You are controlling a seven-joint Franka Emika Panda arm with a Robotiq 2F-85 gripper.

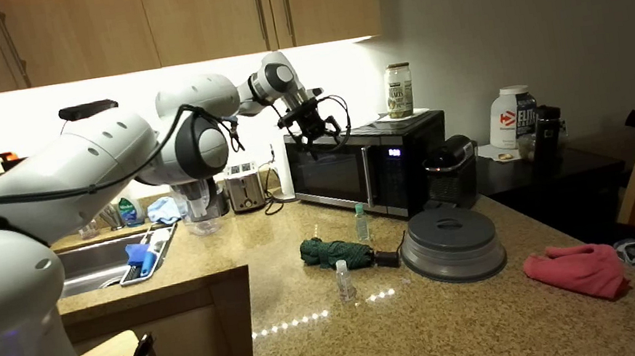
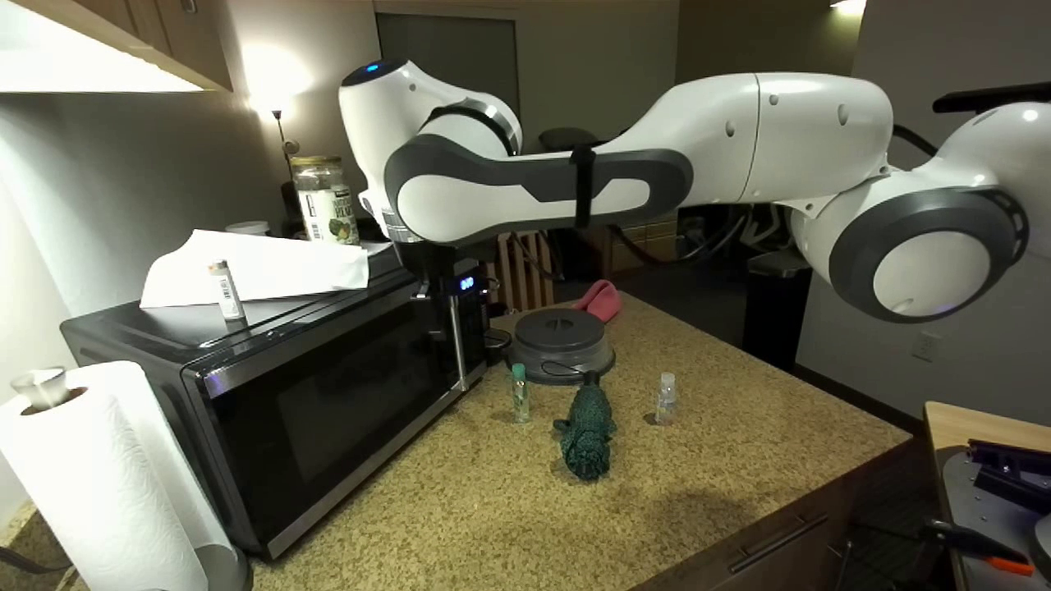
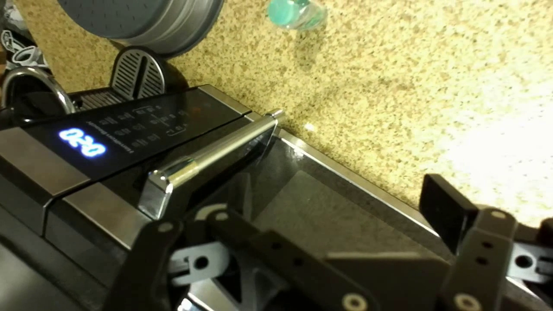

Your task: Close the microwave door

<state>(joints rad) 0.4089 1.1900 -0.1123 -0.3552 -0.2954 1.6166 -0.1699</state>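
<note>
Black and spread, gripping nothing, my claw [image 3: 339,211] hangs near the microwave door [image 1: 327,178], which looks flush on the microwave [image 1: 396,185] at the surface [image 1: 438,328]'s far side; I judge closing done, so backing off should follow.

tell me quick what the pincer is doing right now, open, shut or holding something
Pincer: open, holding nothing.

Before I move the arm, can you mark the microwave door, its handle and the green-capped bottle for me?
Microwave door [image 2: 345,406]: in an exterior view, on the dark glass.
Door handle [image 3: 227,144]: in the wrist view, mid-length on the silver bar.
Green-capped bottle [image 1: 362,229]: in an exterior view, on its body below the cap.
</note>
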